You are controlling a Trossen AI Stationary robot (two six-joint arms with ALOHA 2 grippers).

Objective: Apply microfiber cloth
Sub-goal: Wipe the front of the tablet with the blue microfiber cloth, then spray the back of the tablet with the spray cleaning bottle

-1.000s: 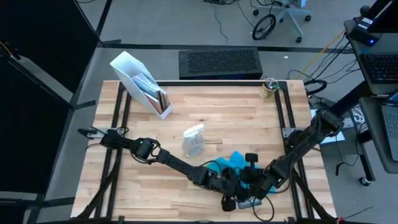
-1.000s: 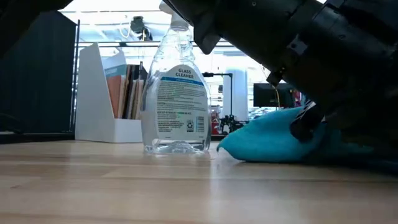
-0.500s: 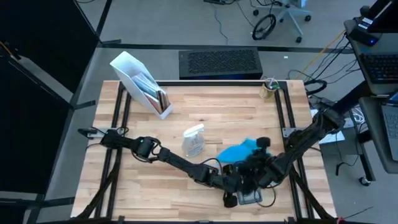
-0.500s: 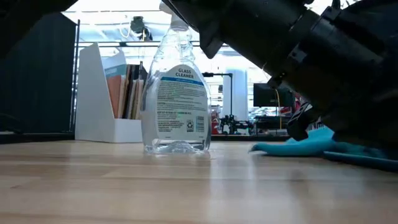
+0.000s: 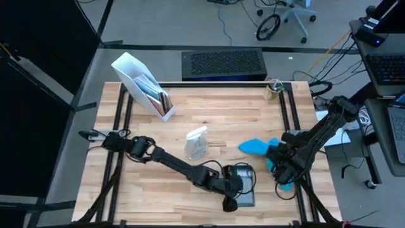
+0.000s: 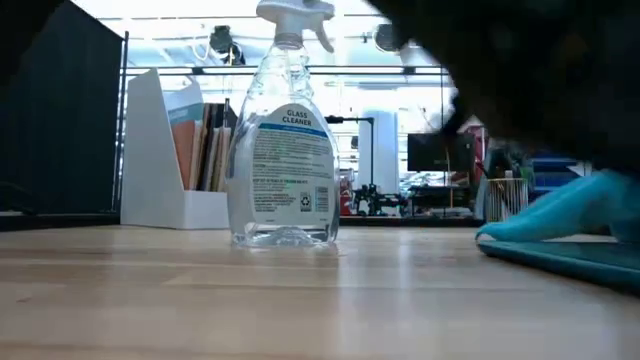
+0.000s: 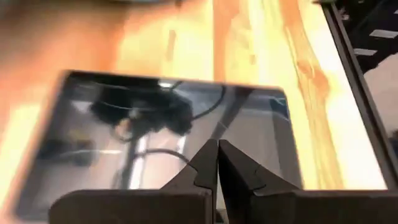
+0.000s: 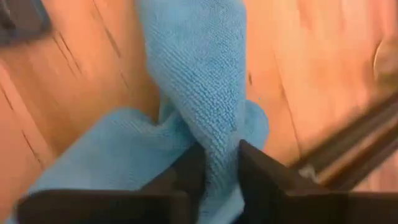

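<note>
Cloth: the microfiber cloth [image 5: 258, 147] lies bunched near the desk's right edge, just right of the tablet [image 5: 243, 188] and off its glass; one end trails toward the spray bottle [image 5: 197, 142], the other sits under the right arm.
Right gripper: the right gripper [image 8: 214, 163] pinches a fold of the cloth between its fingers, low over the desk [image 5: 209, 107].
Left gripper: the left gripper [image 7: 217, 163] hovers over the tablet with its fingers pressed together and nothing between them; whether it touches the glass cannot be told.
Step in hand: judged from this, the screen has been wiped and the cloth is being set aside on the desk to the right of the tablet.
Doing it well: the right arm should keep a firm pinch, lay the bundle down on the desk clear of the tablet, then let go.
Watch for: the arms are close together, so the left should hold the tablet without blocking the right arm; the trailing end should stay clear of the bottle.
</note>
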